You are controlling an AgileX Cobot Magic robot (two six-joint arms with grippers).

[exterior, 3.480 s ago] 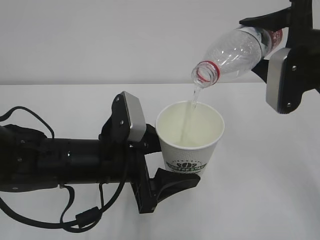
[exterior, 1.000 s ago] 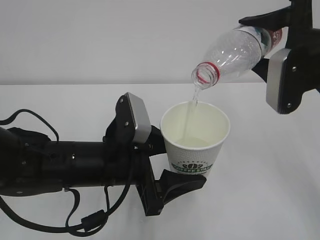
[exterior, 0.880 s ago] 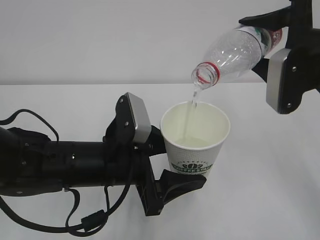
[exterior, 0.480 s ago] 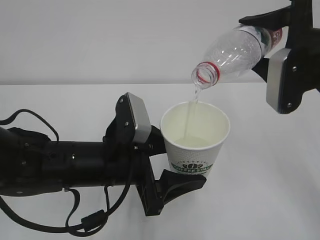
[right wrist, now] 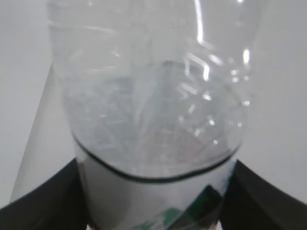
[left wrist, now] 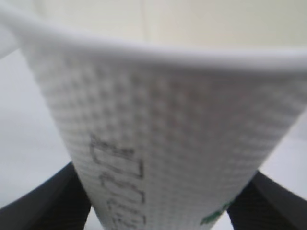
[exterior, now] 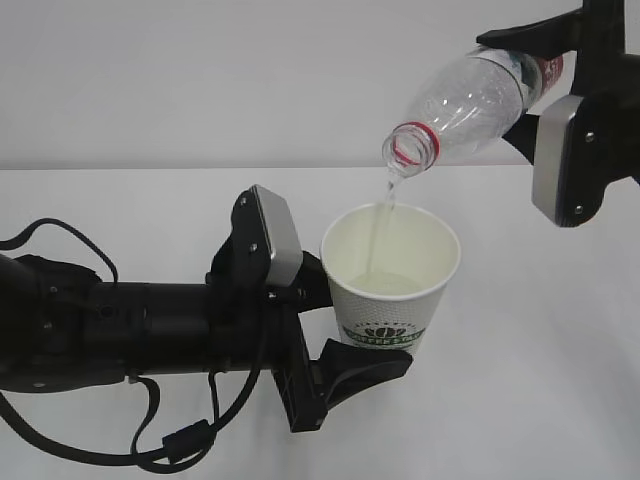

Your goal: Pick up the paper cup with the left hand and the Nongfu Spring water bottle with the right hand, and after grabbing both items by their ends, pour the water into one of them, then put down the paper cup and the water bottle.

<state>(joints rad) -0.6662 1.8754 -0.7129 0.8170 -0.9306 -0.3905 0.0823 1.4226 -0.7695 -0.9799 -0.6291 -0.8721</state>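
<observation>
I see the paper cup as white outside with a green round logo and green band low on its side, its inside a pale cream; up close in the left wrist view its wall shows a fine embossed dot grid and grey block lettering. The Nongfu Spring water bottle is clear plastic with a red neck ring and a red-and-white label at its 2 o'clock end. The water runs colourless. The left tool is black with a grey plate, as is the right tool. My desk is plain white
</observation>
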